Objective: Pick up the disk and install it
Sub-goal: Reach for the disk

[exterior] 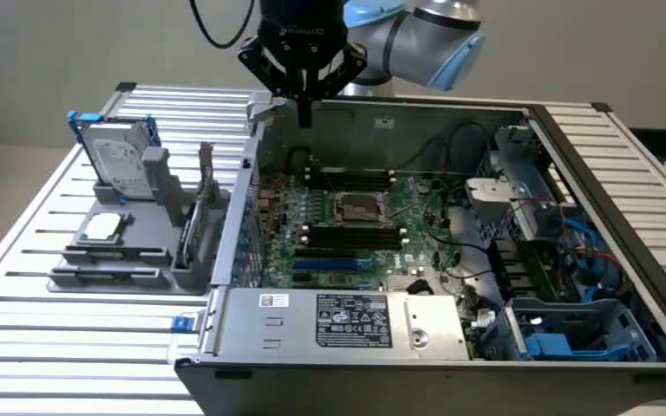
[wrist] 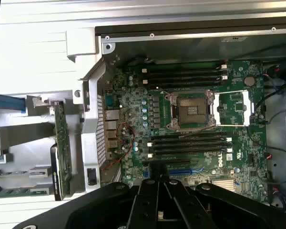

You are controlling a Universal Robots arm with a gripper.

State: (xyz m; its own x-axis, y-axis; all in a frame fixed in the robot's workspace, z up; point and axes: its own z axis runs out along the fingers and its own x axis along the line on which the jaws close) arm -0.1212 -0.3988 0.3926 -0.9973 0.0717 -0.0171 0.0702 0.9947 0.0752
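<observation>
Disk stands on end in the grey holder outside the computer case, on the exterior view's left; long axis vertical, label facing the camera. Gripper, clenched and empty, hangs above the case; the wrist view adds motherboard detail.

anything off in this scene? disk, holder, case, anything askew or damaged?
Nothing stands out. The disk stands on edge in the grey holder, beside the open case. The gripper hangs shut and empty over the motherboard. The CPU socket looks bare, which fits a part-built machine.
</observation>
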